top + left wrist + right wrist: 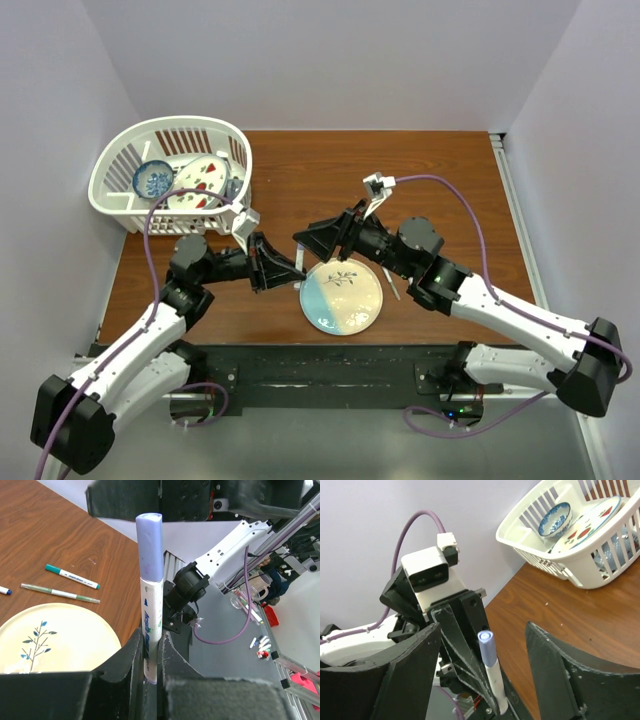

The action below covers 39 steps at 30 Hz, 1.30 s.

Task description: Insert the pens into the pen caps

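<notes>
- The left hand (285, 268) is clenched on a white pen (150, 625), gripping its lower end between the two fingers so that the pen stands upright in the left wrist view.
- A purple cap (149, 545) sits on the pen's upper end, well clear of the fingers.
- The right hand (310, 240) is released: its two fingers (410, 675) stand wide apart on either side of the capped end and touch neither the cap nor the pen.
- The two hands meet tip to tip above the desk (50, 530), at the far edge of a round cream plate (75, 625) painted with a leafy sprig.
- Beside the plate lie a white pen with a green cap (72, 576) and, just nearer the plate, a thin grey pen (60, 593), roughly parallel and apart.
- A blue pen tip (4, 590) pokes in at the frame's left edge.
- A white basket (120, 190) in the far left corner holds a blue-patterned bowl (152, 180).
</notes>
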Motion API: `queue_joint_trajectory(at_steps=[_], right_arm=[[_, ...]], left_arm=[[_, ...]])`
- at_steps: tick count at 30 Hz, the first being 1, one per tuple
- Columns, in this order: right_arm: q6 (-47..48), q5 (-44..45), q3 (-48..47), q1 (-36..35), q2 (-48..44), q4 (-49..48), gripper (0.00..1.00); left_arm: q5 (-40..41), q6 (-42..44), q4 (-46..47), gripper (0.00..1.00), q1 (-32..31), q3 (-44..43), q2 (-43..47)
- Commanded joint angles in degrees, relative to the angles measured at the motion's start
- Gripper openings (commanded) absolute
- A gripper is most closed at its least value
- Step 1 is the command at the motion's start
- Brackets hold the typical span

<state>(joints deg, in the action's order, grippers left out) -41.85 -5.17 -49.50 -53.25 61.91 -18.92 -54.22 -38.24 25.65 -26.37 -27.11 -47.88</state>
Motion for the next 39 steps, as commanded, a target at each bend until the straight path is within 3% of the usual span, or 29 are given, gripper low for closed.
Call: queue_joint_trajectory(at_steps=[1, 7, 12, 16, 19, 20, 23, 28, 33, 37, 39], right_arm=[[3.35, -0.8, -5.17, -0.01, 0.58, 1.77, 0.66], [3.7, -3.17, -6.05, -0.1, 1.46, 2.57, 0.49], [4.75, -6.69, -5.87, -0.1, 3.56, 3.0, 0.56], [5.19, -7.49, -6.14, -0.1, 4.27, 2.83, 0.53], [5.63, -8.1, -6.05, -0.1, 4.45, 2.39, 0.3], [5.63, -8.36, -5.96, -0.18, 4.62, 2.22, 0.15], [5.02, -10.3, -4.12, -0.53, 4.89, -0.5, 0.0], [5.89, -13.46, 0.88, -2.9, 5.59, -0.95, 0.0], [8.01, -16.18, 7.04, -3.52, 5.07, 2.21, 0.0], [8.53, -16.28, 9.76, -3.52, 2.43, 4.76, 0.0], [9.24, -14.87, 9.86, -3.52, 0.94, 8.0, 0.0]], left_arm=[[-1.77, 0.8, 1.95, 0.0, 0.18, -0.75, 0.42], [-2.12, -0.17, 3.35, 0.0, 0.18, -0.13, 0.5], [-2.56, -1.4, 5.2, 0.0, 0.18, 0.22, 0.51], [-2.91, -2.19, 6.43, 0.0, 0.18, 0.39, 0.42], [-3.18, -2.98, 7.22, 0.0, 0.18, 0.48, 0.15], [-3.35, -2.98, 7.57, 0.0, 0.18, 0.48, -0.02], [-3.18, -3.24, 8.01, 0.0, 0.18, 0.13, -0.55], [-0.46, -7.62, 13.97, 0.0, 0.35, -0.57, -2.57], [-0.1, -15.02, 27.86, 0.0, 0.35, -1.1, -7.39], [2.35, -13.28, 28.94, 0.0, 0.44, -1.1, -8.81], [3.85, -10.99, 24.21, 0.0, 0.44, -2.67, -9.42]])
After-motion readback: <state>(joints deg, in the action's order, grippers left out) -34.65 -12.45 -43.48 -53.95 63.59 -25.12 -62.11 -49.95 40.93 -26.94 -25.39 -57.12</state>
